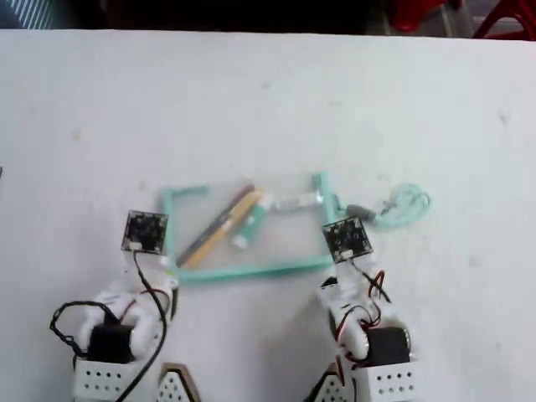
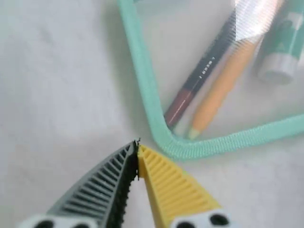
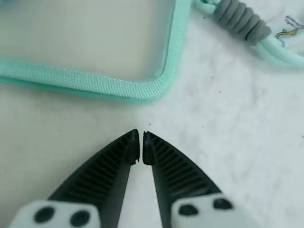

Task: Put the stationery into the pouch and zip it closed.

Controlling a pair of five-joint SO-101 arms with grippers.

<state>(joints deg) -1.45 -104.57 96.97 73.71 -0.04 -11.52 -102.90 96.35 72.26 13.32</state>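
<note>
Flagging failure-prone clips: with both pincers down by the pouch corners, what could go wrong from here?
1. The left pincer and right pincer sit shut at corners of the pouch; advancing like this may shove it rather than grip it.
2. The teal cord with its grey toggle lies near the right pincer and could snag it.

We note a white table (image 1: 276, 92), its surface faintly speckled and scuffed. Beyond its far edge we see a dark strip (image 1: 209, 12), with red objects (image 1: 423, 12) toward one corner and a pale striped patch (image 1: 25, 12) at the other.
</note>
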